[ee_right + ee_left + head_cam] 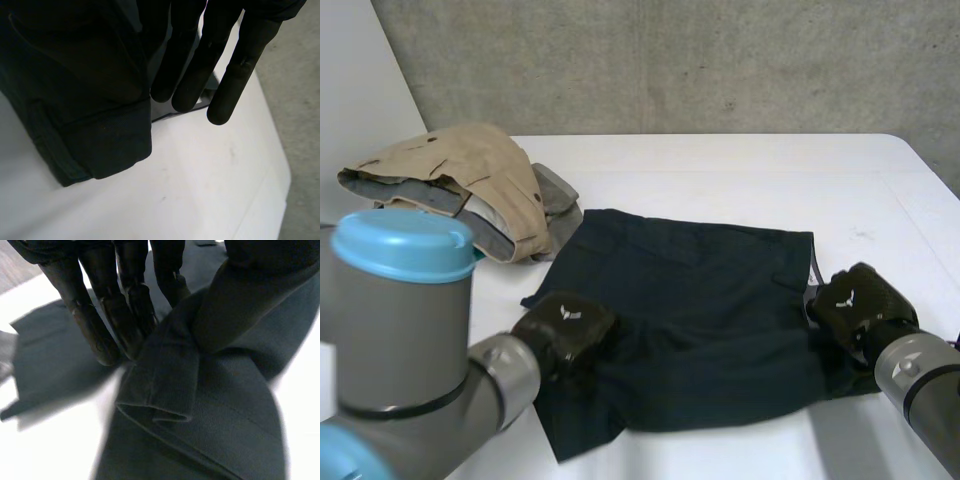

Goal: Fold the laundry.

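Dark navy cloth shorts (690, 320) lie across the white tabletop. The left hand (565, 330) pinches a leg hem; the right hand (860, 305) pinches the opposite end.

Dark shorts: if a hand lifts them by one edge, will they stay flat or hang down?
Probably floppy: the dark shorts bunch into soft folds where the left hand pinches them. Likely light, as that pinch alone raises the edge. The doubled hem looks slightly firmer.
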{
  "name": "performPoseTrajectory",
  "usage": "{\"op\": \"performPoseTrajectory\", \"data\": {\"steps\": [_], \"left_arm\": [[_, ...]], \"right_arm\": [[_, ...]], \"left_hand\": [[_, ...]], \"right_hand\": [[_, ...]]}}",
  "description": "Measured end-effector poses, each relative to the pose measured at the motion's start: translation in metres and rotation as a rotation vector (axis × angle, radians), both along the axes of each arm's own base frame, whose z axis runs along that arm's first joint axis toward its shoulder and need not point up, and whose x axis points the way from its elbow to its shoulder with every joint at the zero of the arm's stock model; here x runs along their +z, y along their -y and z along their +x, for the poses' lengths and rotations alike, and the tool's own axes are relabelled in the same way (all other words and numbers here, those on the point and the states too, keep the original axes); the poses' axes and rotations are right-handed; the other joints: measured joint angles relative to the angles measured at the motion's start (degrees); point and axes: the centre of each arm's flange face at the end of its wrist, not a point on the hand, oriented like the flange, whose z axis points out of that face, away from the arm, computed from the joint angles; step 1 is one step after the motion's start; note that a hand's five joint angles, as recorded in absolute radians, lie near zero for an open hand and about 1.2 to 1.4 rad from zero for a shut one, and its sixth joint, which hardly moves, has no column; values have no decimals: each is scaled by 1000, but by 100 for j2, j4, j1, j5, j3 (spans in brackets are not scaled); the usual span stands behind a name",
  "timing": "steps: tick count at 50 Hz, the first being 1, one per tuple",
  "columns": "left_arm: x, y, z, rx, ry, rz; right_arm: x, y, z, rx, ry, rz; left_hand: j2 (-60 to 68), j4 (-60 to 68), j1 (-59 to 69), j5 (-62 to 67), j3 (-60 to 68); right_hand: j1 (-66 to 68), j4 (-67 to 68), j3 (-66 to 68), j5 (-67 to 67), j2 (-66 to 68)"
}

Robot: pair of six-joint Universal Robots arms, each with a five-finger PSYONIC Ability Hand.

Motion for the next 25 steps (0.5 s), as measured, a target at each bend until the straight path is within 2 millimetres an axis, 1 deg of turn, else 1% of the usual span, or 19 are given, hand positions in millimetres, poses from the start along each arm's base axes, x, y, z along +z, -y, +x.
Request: {"op": "performPoseTrajectory", "data": {"steps": [2,4,8,10,11,13,14,15,17,20,21,22,23,24,25], "left_arm": [[-2,15,-8,14,-19,-64],[0,33,-16,33,-46,-152],[10,70,-31,67,-101,-343],[17,94,-38,83,-124,-466],[18,98,-39,85,-126,-486],[21,122,-44,93,-132,-598],[21,131,-46,93,-130,-635],[18,144,-50,87,-125,-684],[13,160,-55,72,-115,-739],[-1,181,-63,38,-109,-787],[-7,189,-67,26,-109,-799],[-14,197,-71,16,-112,-809],[-17,201,-73,12,-113,-813],[-20,203,-75,10,-115,-815],[-24,207,-77,6,-118,-817]], "right_arm": [[3,4,1,0,9,-25],[8,13,4,-2,28,-74],[15,39,12,-8,71,-165],[17,56,18,-11,94,-211],[17,60,19,-11,98,-220],[17,80,25,-11,118,-261],[16,88,28,-11,124,-276],[15,99,33,-8,133,-297],[12,119,41,-3,148,-333],[4,145,53,7,167,-382],[0,156,58,10,174,-404],[-4,165,62,11,180,-420],[-9,174,66,12,185,-436],[-12,179,68,11,187,-443],[-18,186,71,9,190,-454]], "left_hand": [[108,122,0,50,100],[111,127,0,50,100],[120,128,0,50,100],[120,129,0,51,100],[120,129,0,51,100],[120,130,0,50,100],[120,130,0,52,100],[120,130,0,50,100],[120,130,0,50,100],[95,105,-14,48,114],[-108,-73,-50,-57,-75],[-467,-475,-381,-423,-427],[-1139,-1140,-1021,-1068,-1085],[-1836,-1837,-1916,-1745,-1766],[-3451,-3458,-3767,-3363,-3350]], "right_hand": [[0,0,0,0,0],[0,0,0,0,0],[0,0,0,0,0],[0,0,0,1,0],[0,0,0,1,0],[0,0,0,1,0],[0,0,0,1,0],[0,0,0,3,0],[0,0,0,11,0],[0,0,1,23,0],[-24,-70,-65,-52,-54],[-132,-455,-436,-466,-390],[-1163,-1514,-1503,-1479,-1464],[-1857,-2297,-2292,-2257,-2279],[-3257,-3654,-3647,-3561,-3686]]}}
